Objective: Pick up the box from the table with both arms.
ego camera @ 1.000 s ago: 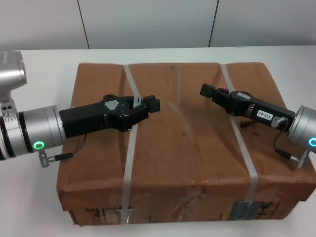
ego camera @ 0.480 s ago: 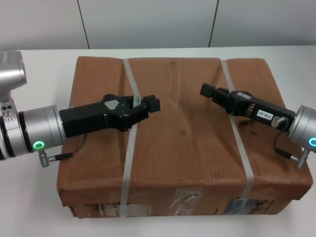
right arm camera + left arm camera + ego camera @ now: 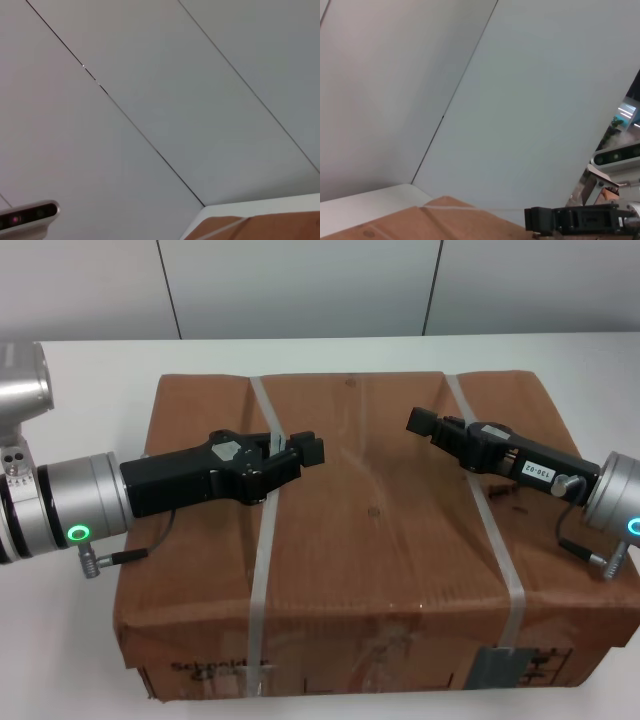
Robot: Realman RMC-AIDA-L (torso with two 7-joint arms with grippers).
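Note:
The box (image 3: 380,540), a large flat brown carton with two pale straps (image 3: 262,550) across its top, hangs by its straps just over the white table (image 3: 80,370). Labels and clear tape show on its near side. My left gripper (image 3: 312,451) holds the left strap over the top left of the box. My right gripper (image 3: 418,422) holds the box up over the top right, by the right strap. The two point at each other, a hand's width apart. The left wrist view shows the box top (image 3: 445,222) and the right gripper (image 3: 555,220); a box corner (image 3: 260,229) shows in the right wrist view.
The table runs past the box at the left, right and back. A pale panelled wall (image 3: 300,285) stands behind the table's far edge. The box's near side lies close to the bottom of the head view.
The box first swung slightly away from me, then came back toward me. Both grippers have stayed almost still.

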